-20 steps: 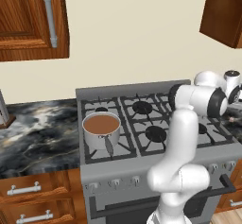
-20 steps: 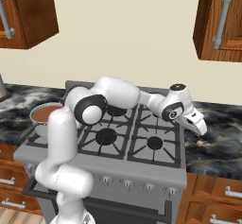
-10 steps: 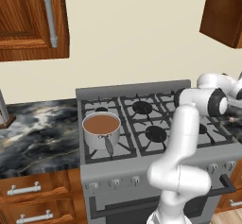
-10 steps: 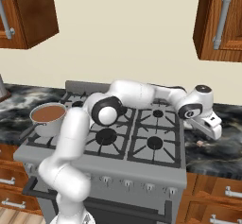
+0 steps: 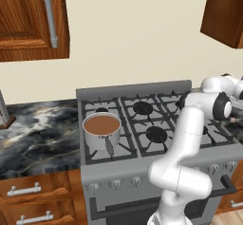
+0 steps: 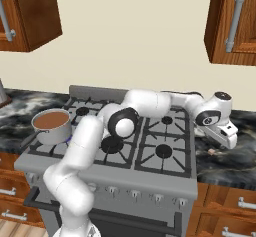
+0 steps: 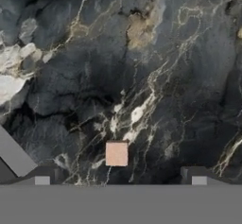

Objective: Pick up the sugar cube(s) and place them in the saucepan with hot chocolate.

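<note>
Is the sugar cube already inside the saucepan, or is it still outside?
Outside. The sugar cube lies on the dark marble counter right of the stove, while the saucepan sits on the front left burner.

Saucepan with hot chocolate [image 5: 101, 128]: left of centre, on the front-left burner — handle toward the frame's bottom.
My arm [image 5: 190, 138]: lower right, reaching to the right edge.
Stove [image 5: 142, 124]: centre.

Marble counter [image 7: 156, 67]: 1 sugar cube [image 7: 116, 152]. Stove [image 5: 137, 124]: saucepan [image 5: 101, 129].
</note>
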Tool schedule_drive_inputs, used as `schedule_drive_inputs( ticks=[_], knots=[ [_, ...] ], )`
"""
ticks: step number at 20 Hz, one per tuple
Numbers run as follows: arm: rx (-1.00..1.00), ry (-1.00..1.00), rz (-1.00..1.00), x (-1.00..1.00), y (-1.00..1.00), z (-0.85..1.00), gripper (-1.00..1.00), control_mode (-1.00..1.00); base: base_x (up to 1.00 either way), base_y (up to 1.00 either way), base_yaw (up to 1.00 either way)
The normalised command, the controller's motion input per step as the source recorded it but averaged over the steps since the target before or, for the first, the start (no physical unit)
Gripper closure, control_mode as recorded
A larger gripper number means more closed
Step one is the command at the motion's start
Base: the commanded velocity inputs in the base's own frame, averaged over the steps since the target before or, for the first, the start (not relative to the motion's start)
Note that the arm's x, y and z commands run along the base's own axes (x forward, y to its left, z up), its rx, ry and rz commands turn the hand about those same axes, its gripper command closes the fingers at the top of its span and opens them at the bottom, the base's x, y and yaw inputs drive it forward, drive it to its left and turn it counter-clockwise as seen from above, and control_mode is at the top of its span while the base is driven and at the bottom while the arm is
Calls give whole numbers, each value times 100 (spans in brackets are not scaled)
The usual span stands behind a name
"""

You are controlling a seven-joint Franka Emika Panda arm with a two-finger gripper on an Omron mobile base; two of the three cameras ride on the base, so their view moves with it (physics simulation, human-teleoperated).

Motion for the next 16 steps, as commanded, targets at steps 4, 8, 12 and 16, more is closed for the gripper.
schedule_drive_inputs(
  ticks=[4,8,12,16],
  knots=[
    [0,9,0,21,6,-31,-100,-100,0,0,0],
    [0,16,0,4,0,-31,-100,-100,0,0,0],
    [0,9,0,0,0,-39,-100,-100,0,0,0],
    [0,4,0,3,0,-36,-100,-100,0,0,0]
  ],
)
